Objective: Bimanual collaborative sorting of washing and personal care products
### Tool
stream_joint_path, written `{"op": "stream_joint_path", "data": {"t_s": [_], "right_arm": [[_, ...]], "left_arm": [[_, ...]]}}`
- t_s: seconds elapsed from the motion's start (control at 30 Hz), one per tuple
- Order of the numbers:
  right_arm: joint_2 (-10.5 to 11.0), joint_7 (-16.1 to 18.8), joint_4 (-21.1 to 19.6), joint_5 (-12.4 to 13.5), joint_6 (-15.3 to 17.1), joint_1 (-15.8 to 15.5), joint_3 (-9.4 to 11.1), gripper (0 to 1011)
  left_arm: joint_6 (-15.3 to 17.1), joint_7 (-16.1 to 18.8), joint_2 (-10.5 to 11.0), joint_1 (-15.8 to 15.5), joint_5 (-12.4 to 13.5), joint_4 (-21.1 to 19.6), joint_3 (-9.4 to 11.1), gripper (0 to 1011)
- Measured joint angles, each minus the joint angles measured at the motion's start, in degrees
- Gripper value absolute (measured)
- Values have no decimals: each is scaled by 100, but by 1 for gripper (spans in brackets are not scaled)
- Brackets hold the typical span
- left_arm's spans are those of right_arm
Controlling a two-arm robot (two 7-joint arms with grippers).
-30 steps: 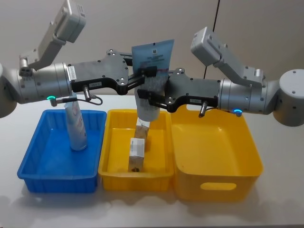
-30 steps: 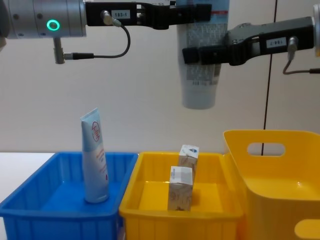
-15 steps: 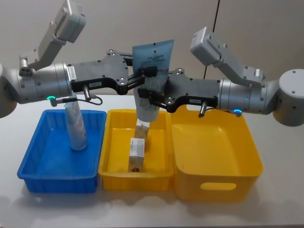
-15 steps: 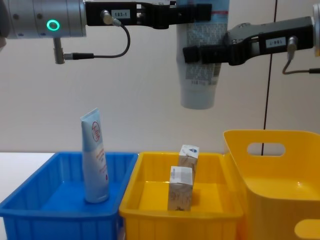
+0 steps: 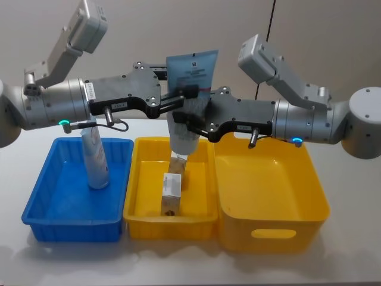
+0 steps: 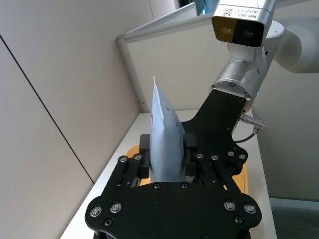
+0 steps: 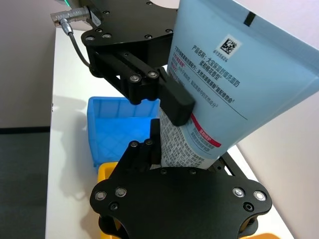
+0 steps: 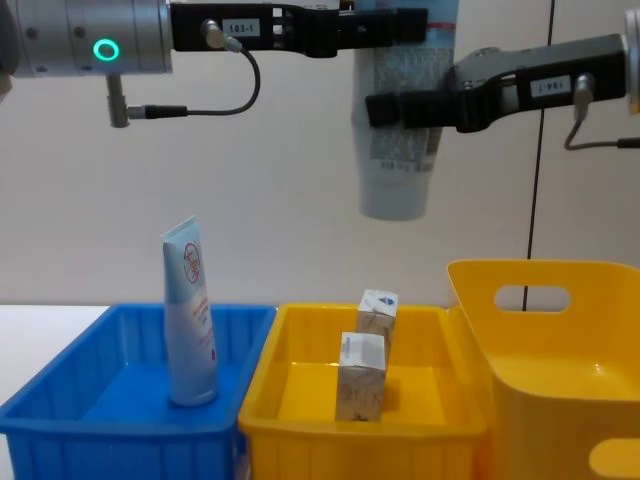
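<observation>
Left gripper (image 5: 187,92): up high over the middle, pinching the top part of the held tube (image 5: 191,68) from the left side.
Right gripper (image 5: 189,122): just under the left one, pinching the same tube lower down from the right side.
Table (image 5: 351,238): white, with three bins in a row on it.
Front box (image 5: 172,185): stands in the middle yellow bin (image 5: 169,229). It is beige with a white top.
Back box (image 5: 177,164): right behind the front box, in the same bin.
Big yellow bin (image 5: 274,233): on the right, just beside the middle one.
Standing tube (image 5: 95,159): cap down in the blue bin (image 5: 71,224) on the left, leaning a little, with a red logo on it.
Held tube: hangs in the air over the back of the middle yellow bin, cap down and flat end up, well above the boxes.
</observation>
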Motion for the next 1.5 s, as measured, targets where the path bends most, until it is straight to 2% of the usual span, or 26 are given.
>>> {"op": "stream_joint_path", "data": {"t_s": [0.17,0.23,0.27,0.37,0.4,0.47,0.5,0.67,0.73,1.1,1.5], "right_arm": [[-3,9,-1,0,0,-1,-5,236],[-3,11,-2,0,0,-1,-5,227],[-4,11,-2,0,0,0,-5,226],[-7,13,-3,0,-1,-1,-6,218],[-6,13,-3,1,-1,-1,-6,218],[-3,13,-8,6,-2,-1,-6,218],[-2,13,-14,10,-3,-2,-6,218],[16,-12,-71,67,-6,-55,21,218],[28,-41,-108,106,-8,-88,47,217],[164,-226,-331,283,-17,-303,229,217],[450,-475,-489,369,-44,-559,422,217]], "left_arm": [[0,3,-2,0,0,0,0,519],[0,4,-3,0,0,0,1,564],[0,5,-2,-1,0,0,1,626],[-1,7,-3,-1,1,0,2,685],[0,8,-3,-1,1,0,1,745],[0,9,-3,0,1,0,1,780],[0,9,-3,0,1,0,2,833],[-1,7,-2,0,1,0,1,970],[0,7,-2,0,0,0,2,1001],[0,4,0,1,0,0,2,1001],[0,1,3,1,-1,-1,2,1001]]}}
